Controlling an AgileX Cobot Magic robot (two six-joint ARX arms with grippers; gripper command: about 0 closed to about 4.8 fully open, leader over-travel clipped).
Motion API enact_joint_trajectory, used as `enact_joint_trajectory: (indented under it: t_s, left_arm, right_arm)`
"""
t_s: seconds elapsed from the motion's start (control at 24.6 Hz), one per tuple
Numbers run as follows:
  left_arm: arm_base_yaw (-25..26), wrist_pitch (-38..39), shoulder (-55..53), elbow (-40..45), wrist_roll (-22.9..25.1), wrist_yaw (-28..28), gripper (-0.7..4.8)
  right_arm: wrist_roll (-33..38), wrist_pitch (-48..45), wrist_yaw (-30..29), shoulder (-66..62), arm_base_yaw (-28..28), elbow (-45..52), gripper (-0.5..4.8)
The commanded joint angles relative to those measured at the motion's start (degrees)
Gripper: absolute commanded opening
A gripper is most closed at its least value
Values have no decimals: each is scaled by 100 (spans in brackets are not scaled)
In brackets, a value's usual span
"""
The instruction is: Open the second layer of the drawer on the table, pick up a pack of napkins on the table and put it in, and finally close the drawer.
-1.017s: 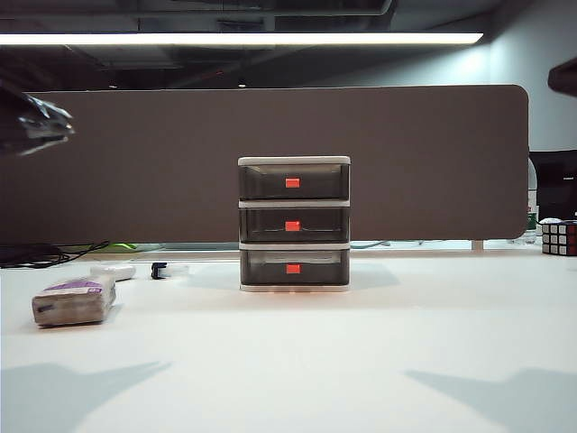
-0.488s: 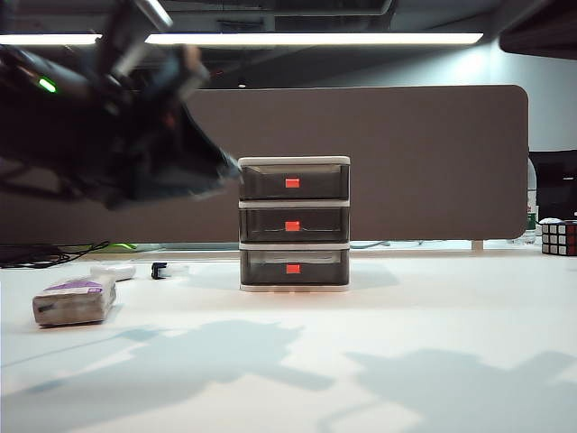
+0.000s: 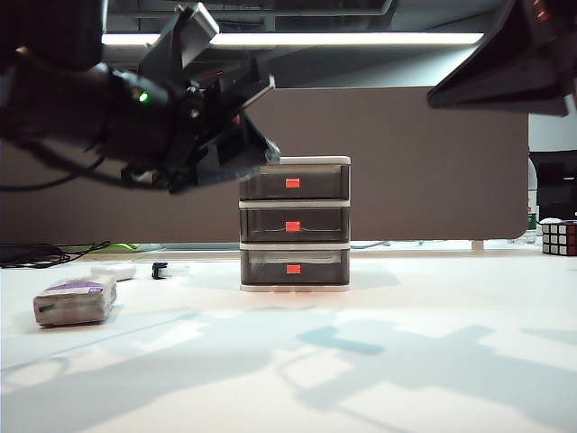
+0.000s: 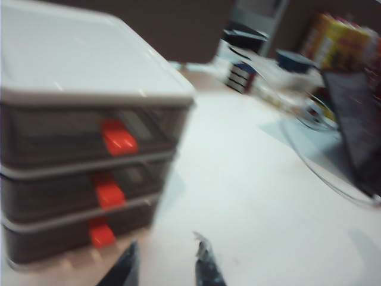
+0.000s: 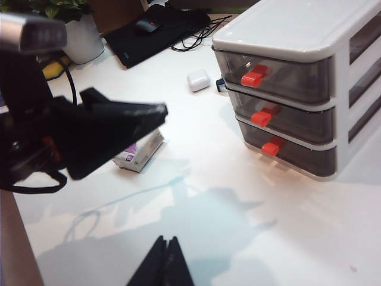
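- On the desk (image 3: pixel 379 361) you see some other things: a small white rounded case (image 3: pixel 112 270) and a little dark object (image 3: pixel 160 269) lie behind the pack of napkins, and a colour cube (image 3: pixel 559 237) stands at the far right edge of the exterior view.
- Behind the desk a brown partition wall (image 3: pixel 424 162) closes the scene. The right wrist view shows also a black mouse pad with a mouse, cables and a white plant pot (image 5: pixel 77 36) at the far side.
- Nothing stands between the drawer (image 3: pixel 294 224) and the front of the desk. In the exterior view the left arm hangs in the air, and its front end covers the upper left corner of the cabinet.
- The drawer is in the middle of the desk. It has a white frame and three smoky dark tiers, each with a red-orange tab. All three tiers are pushed in.
- The second layer (image 3: pixel 294 225) is the middle one, closed.
- The pack of napkins (image 3: pixel 76 300) lies flat on the left side, well apart from the drawer. Its wrapper is whitish and the top is purple.
- Your left pincer (image 4: pixel 164 268) hovers above the desk, near the front of the drawer; its two fingers stand a little apart and hold nothing.
- Your right pincer (image 5: pixel 164 262) is high above the desk, on the right; its fingertips are pressed together, empty.
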State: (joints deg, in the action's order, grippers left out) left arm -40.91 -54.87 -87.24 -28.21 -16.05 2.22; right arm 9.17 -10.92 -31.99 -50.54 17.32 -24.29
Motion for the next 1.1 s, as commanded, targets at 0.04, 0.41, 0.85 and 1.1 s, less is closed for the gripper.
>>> enact_joint_trajectory:
  t_s: [0.04,0.41,0.85,1.1]
  left_arm:
    - [-39,625,-245,-501,243,833,132]
    - [-197,1213,-1353,-1574,234,1471,249]
    - [-442,-197,-2382,-1606,216,2232,247]
    - [-697,-310,-2673,-1891,256,3366,247]
  right_arm:
    - [-22,-621,-76,-490,17,-146,-5]
    - [-177,-914,-70,-1528,35,-772,-5]
    - [-380,-1215,-52,-2356,33,-1325,-5]
    - [-518,-1351,-52,-2568,33,-1346,-5]
